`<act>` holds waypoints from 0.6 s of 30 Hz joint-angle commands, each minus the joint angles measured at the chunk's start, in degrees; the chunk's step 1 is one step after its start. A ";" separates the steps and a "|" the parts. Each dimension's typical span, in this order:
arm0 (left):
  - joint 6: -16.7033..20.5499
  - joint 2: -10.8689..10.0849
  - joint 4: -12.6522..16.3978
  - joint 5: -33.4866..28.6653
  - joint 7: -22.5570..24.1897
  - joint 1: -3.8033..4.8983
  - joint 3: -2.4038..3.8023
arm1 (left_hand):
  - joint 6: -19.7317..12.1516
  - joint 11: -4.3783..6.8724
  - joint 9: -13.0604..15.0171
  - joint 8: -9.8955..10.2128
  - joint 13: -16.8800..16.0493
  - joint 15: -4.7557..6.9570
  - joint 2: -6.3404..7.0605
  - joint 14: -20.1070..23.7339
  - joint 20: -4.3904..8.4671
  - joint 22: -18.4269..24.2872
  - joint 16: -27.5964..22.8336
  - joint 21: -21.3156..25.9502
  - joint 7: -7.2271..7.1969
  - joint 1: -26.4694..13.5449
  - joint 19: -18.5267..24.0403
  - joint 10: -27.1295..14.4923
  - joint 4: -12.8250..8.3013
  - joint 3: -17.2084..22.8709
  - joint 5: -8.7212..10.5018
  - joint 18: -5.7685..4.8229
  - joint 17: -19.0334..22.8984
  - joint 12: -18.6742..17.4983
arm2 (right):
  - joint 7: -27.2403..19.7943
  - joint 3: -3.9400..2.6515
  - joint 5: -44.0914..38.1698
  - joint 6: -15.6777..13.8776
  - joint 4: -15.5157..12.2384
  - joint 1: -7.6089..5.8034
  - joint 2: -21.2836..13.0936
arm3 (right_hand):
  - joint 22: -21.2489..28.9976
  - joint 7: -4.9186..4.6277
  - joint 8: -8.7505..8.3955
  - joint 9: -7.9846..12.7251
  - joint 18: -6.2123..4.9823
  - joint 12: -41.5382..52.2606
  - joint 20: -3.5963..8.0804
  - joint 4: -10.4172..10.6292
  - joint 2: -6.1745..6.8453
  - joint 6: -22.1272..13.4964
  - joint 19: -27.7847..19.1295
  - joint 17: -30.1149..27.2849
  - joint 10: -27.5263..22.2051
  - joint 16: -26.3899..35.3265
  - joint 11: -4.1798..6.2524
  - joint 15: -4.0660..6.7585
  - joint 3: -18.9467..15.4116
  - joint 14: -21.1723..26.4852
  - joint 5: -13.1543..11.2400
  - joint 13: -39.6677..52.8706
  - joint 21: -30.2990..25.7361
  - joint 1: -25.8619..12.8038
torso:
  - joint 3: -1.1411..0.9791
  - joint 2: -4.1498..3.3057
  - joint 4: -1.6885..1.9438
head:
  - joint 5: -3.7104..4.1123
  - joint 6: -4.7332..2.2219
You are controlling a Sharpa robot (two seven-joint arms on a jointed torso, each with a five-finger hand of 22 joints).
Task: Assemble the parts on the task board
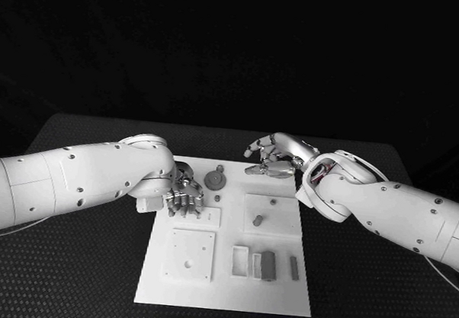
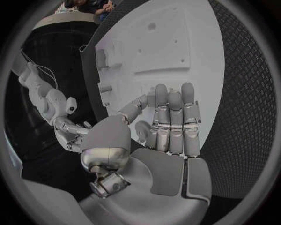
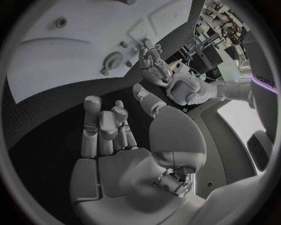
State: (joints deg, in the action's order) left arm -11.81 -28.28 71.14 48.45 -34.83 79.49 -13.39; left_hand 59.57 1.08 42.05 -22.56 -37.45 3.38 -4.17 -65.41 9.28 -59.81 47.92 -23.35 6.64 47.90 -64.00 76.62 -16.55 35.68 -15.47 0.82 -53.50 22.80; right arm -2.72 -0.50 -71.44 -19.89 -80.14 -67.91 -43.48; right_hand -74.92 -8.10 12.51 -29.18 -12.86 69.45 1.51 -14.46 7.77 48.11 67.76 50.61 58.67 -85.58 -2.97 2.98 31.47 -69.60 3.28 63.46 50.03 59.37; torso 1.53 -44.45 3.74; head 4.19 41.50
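Nearest the camera, small grey parts [image 1: 268, 264] lie loose on the flat white task board [image 1: 224, 296], mid-counter. Left hand [image 1: 185, 195] hovers fingers-down just above the board, seemingly empty. Right hand [image 1: 276, 156] hovers open beyond it. Next: pick a part.

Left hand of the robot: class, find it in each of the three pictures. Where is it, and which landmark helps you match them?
Head view: the left hand hovers just above the white board, at its far left part, beside a round part.
Left wrist view: the left hand is large in the middle, fingers just above the board.
Right wrist view: the left hand is small, at the board's edge.
Shared landmark: the white board.
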 commanded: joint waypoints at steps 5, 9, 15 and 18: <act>-1.74 0.00 0.76 0.07 0.57 -0.01 0.01 | 4.13 0.56 0.13 -0.39 -0.07 0.32 -0.70 -0.06 -0.02 -0.12 0.28 -0.25 -3.78 0.13 -0.32 -0.19 -0.06 0.48 0.09 0.47 0.13 0.40 | -0.08 -0.03 -0.03 0.86 0.06 0.01 0.10 | -0.87 -1.61 0.11 0.08 -2.14 -0.28 0.36 0.35 0.06 -1.11 -0.17 -0.07 -0.33 0.38 -0.24 0.08 -0.04 0.31 0.14 -0.11 -0.31 0.49 | -0.03 0.01 -0.03 | -0.03 -0.05; -1.69 -0.28 0.96 -0.14 0.59 -0.03 0.01 | 4.13 0.56 0.17 -0.39 -0.08 0.33 -0.70 -0.06 -0.01 -0.16 0.32 -0.25 -3.78 0.15 -0.32 -0.19 -0.07 0.50 0.12 0.47 0.17 0.44 | -0.08 -0.03 -0.03 0.87 0.13 0.01 0.10 | -0.87 -1.61 0.11 0.08 -2.14 -0.27 0.36 0.35 0.06 -1.11 -0.17 -0.07 -0.33 0.38 -0.23 0.08 -0.05 0.31 0.14 -0.12 -0.32 0.50 | -0.02 0.00 -0.02 | 0.00 -0.06; -1.74 -0.28 0.74 -0.14 0.59 -0.04 0.01 | 4.14 0.57 0.22 -0.40 -0.10 0.34 -0.69 -0.06 0.00 -0.20 0.38 -0.24 -3.79 0.18 -0.33 -0.20 -0.09 0.53 0.14 0.47 0.22 0.48 | -0.10 -0.03 -0.02 0.96 0.12 0.01 0.16 | -0.88 -1.61 0.11 0.08 -2.14 -0.27 0.35 0.35 0.05 -1.10 -0.17 -0.07 -0.34 0.39 -0.23 0.09 -0.07 0.31 0.14 -0.13 -0.33 0.51 | -0.02 0.02 0.01 | 0.08 -0.13; -1.96 -0.27 0.72 -0.14 0.69 -0.04 0.01 | 4.14 0.58 0.24 -0.40 -0.10 0.34 -0.69 -0.06 0.00 -0.23 0.41 -0.24 -3.80 0.19 -0.33 -0.20 -0.08 0.55 0.15 0.47 0.24 0.50 | -0.09 -0.03 -0.02 1.05 0.14 0.01 0.17 | -0.88 -1.60 0.11 0.09 -2.14 -0.27 0.35 0.35 0.04 -1.10 -0.17 -0.08 -0.34 0.39 -0.23 0.09 -0.08 0.32 0.14 -0.14 -0.33 0.52 | -0.02 0.02 0.01 | 0.07 -0.09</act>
State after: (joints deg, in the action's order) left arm -12.66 -28.63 71.80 48.43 -34.80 79.45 -13.40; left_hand 59.57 1.08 42.22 -22.79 -37.49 3.37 -4.16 -65.41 9.18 -59.97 47.95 -23.35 6.64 47.92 -63.91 76.61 -16.64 35.95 -15.11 0.82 -53.35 23.02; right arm -2.69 -0.50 -71.43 -19.65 -79.99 -67.91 -43.36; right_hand -74.92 -8.17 12.51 -29.18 -12.86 69.44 1.41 -14.46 7.77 48.04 67.67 50.62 58.67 -85.58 -2.97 2.98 31.48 -69.60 3.28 63.41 50.03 59.37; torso 1.51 -44.43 3.74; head 4.26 41.37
